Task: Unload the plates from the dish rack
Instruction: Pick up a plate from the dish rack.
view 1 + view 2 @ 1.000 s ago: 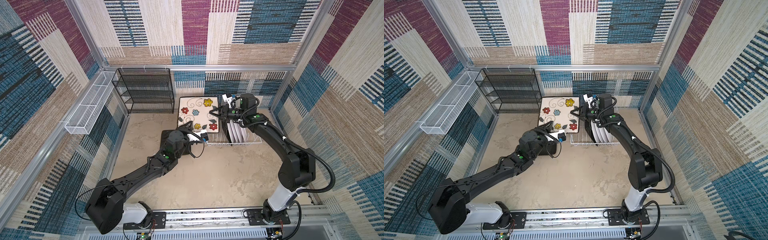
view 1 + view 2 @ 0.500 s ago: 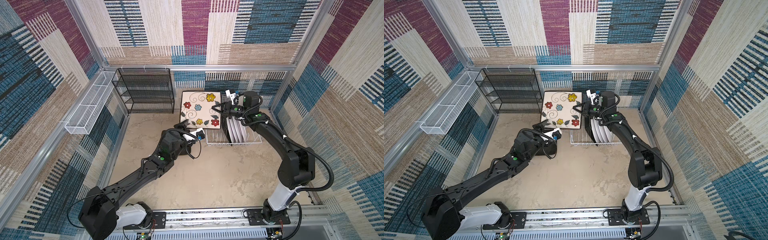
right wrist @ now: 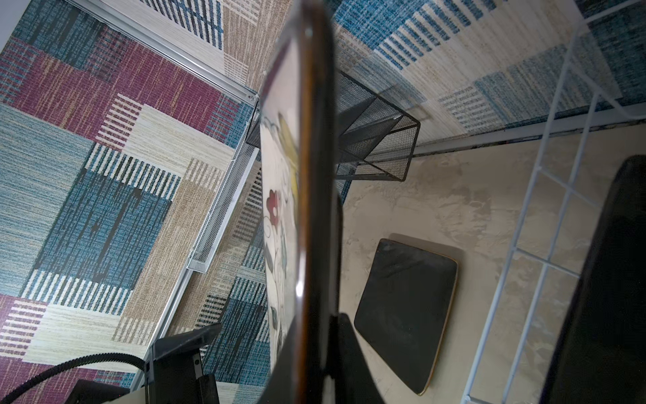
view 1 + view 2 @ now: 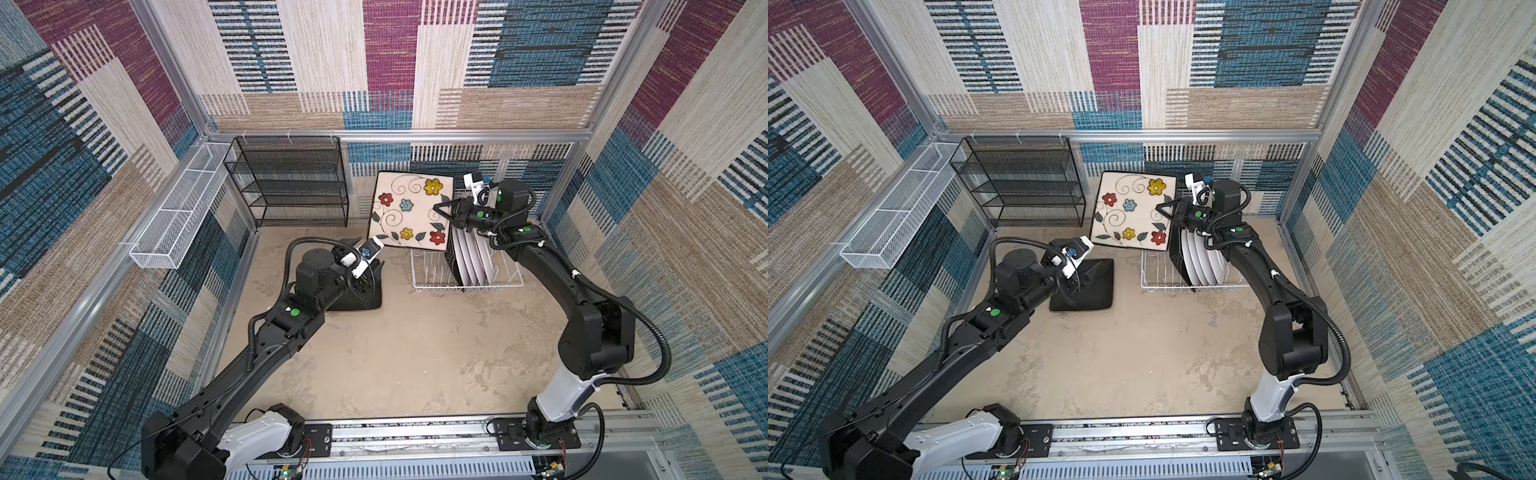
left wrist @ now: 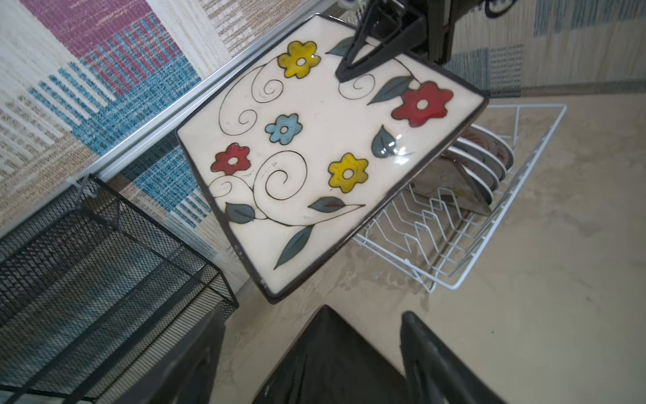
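Up in the air, in the upper middle of both top views: a square cream plate with coloured flowers and a dark rim [image 4: 409, 212] [image 4: 1131, 212], face toward the camera and tipped a little. Pinched on its right edge by the right hand [image 4: 438, 209] [image 4: 1160, 210], closed tight on the plate, one finger on the face. Hanging over the left part of the white wire dish rack [image 4: 428, 276] [image 4: 1154, 276], apart from it.

In the right part of the rack: a row of round white plates [image 4: 473, 262] [image 4: 1204, 262] standing on edge. Just left of the row, one more square plate with a black back [image 4: 453, 266] [image 4: 1177, 257], also on edge.

Left of the rack, flat on the sandy surface [image 4: 415, 353]: a square black-backed plate [image 4: 372, 297] [image 4: 1096, 286], black side up. Right over it, the left hand [image 4: 361, 286] [image 4: 1077, 286], fingers spread wide, gripping nothing.

In the left wrist view: both black fingers [image 5: 426, 360] low in the frame, a corner of the black plate between them, the flowered plate [image 5: 314, 157] across the middle, the rack [image 5: 437, 238] at the right.

In the right wrist view: the held plate [image 3: 307, 210] seen edge-on down the middle, the black plate [image 3: 405, 314] on the surface at the lower right.

Upper left of the top views: a black mesh shelf unit [image 4: 291, 183] at the back wall, and a long white mesh basket [image 4: 178, 224] beside it.
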`<move>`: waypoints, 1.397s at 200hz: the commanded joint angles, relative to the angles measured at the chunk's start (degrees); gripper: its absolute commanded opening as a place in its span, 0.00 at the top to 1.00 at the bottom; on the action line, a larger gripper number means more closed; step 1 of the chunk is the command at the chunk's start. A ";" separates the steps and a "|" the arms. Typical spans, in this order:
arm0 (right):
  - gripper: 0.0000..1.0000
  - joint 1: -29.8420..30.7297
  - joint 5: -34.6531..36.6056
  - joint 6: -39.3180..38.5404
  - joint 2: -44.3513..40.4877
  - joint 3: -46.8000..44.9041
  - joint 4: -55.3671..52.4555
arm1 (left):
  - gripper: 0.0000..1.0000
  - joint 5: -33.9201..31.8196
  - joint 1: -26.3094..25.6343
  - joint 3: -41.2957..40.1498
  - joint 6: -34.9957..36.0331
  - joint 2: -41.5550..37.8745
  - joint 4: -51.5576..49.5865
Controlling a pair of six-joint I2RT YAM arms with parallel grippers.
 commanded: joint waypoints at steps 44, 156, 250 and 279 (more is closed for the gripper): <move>1.00 -0.06 -0.33 -1.25 -1.86 -1.43 9.11 | 0.14 21.14 13.74 10.44 -34.16 5.82 -6.39; 1.00 -0.19 -6.08 -3.56 -1.95 -4.19 11.21 | 0.22 42.61 18.19 26.07 -50.77 29.17 -16.45; 1.00 -0.11 -10.23 -3.96 -0.28 -4.25 10.72 | 0.39 51.76 17.79 29.28 -60.70 37.49 -8.34; 1.00 0.04 -10.91 -3.98 0.47 -3.90 10.34 | 0.41 52.57 17.53 29.61 -60.70 37.90 -8.31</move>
